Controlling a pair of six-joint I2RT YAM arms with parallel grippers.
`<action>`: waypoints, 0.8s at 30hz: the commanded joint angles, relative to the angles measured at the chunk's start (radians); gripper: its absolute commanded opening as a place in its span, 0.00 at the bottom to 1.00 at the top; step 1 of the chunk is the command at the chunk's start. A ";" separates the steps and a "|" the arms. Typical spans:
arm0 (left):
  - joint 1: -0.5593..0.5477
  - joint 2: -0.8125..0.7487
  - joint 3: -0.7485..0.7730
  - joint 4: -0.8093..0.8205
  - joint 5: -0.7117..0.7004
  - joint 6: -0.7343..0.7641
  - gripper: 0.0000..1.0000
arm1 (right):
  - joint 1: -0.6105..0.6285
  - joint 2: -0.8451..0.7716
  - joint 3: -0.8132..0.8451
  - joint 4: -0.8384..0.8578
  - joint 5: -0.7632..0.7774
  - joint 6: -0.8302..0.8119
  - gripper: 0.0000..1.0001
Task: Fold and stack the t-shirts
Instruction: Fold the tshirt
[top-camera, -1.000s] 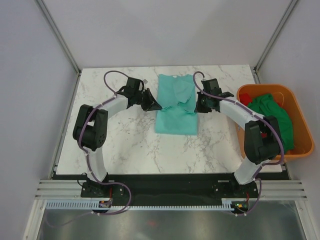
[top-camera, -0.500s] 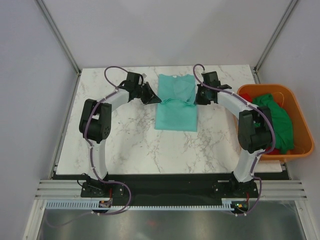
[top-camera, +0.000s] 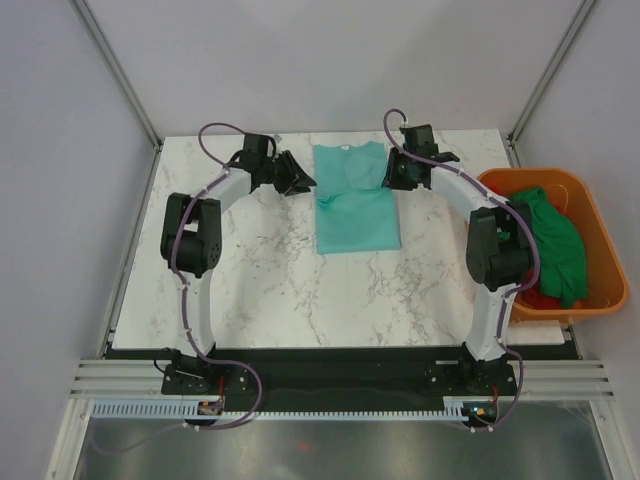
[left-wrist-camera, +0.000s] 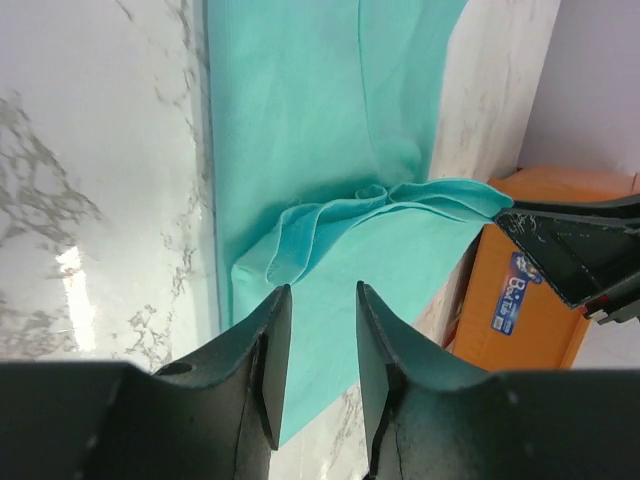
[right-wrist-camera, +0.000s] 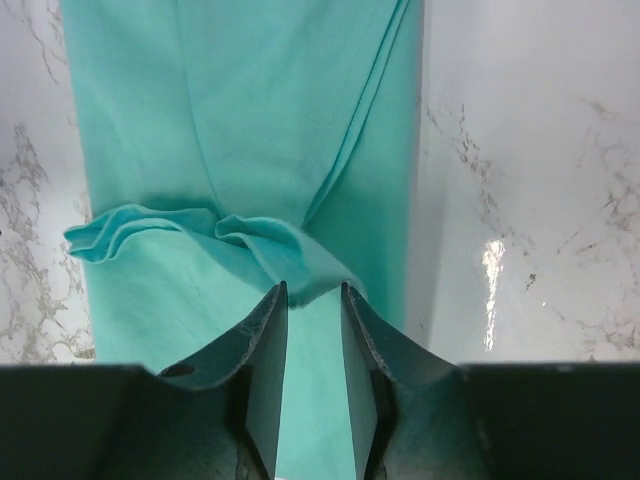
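The light teal t-shirt (top-camera: 357, 205) lies flat at the far middle of the marble table, its near half doubled over. A bunched edge (right-wrist-camera: 200, 225) crosses its middle. My left gripper (top-camera: 308, 184) is at the shirt's left edge. Its jaws (left-wrist-camera: 318, 288) stand narrowly apart over the cloth with nothing between them. My right gripper (top-camera: 390, 178) is at the shirt's right edge. Its tips (right-wrist-camera: 313, 286) are also a little apart, just short of the bunched corner. The left wrist view shows the right gripper (left-wrist-camera: 570, 250) at the other end of the bunch. A dark green t-shirt (top-camera: 555, 240) and a red one (top-camera: 540, 298) lie in the tub.
The orange plastic tub (top-camera: 530, 175) stands at the table's right edge, close to the right arm's elbow, and also shows in the left wrist view (left-wrist-camera: 530, 300). Bare marble (top-camera: 250, 290) lies near and left of the shirt. Grey walls enclose the table.
Both grippers have moved toward the far side along the shirt's edges. The bunched edge went with them, the shirt's near edge drew back, and the cloth now lies shorter and flatter.
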 joint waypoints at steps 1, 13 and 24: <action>0.038 -0.087 0.044 0.017 0.017 0.055 0.40 | -0.007 -0.056 0.032 -0.008 -0.015 -0.019 0.37; -0.069 -0.169 -0.142 0.020 0.047 0.179 0.37 | -0.009 -0.137 -0.152 -0.005 -0.048 -0.011 0.33; -0.115 -0.040 -0.082 0.019 -0.023 0.204 0.13 | -0.007 -0.167 -0.229 0.052 -0.071 0.018 0.30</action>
